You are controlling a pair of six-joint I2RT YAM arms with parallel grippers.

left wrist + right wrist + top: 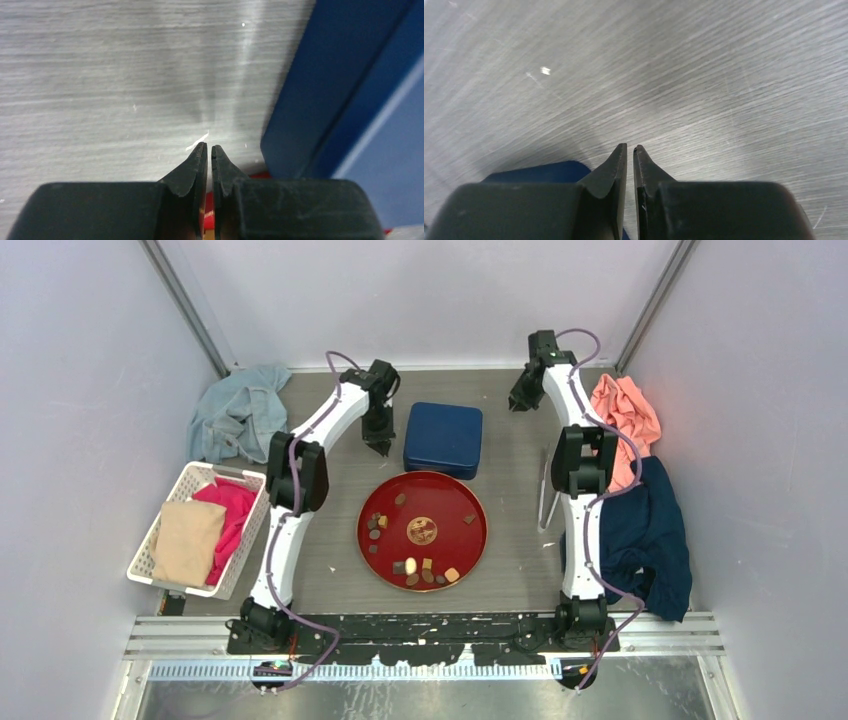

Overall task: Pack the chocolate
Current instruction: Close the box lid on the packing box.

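The chocolate [426, 571] lies as several small brown, tan and cream pieces on the red plate [450, 502], grouped at its front and at its left [375, 528]. A closed blue box [443, 439] sits just behind the plate. My left gripper [381, 449] points down at the table just left of the box [325, 100]. Its jaws [209, 145] stand almost together, with nothing between them. My right gripper [517, 404] hangs at the back, right of the box [539, 172]. It [630, 146] is likewise nearly closed and empty.
A white basket [160, 558] with pink and tan cloths stands at the left. A blue-grey cloth [240, 410] lies behind it. A salmon cloth [625, 410] and a navy cloth [645, 540] lie at the right. A thin pale stick [545, 490] rests beside the right arm.
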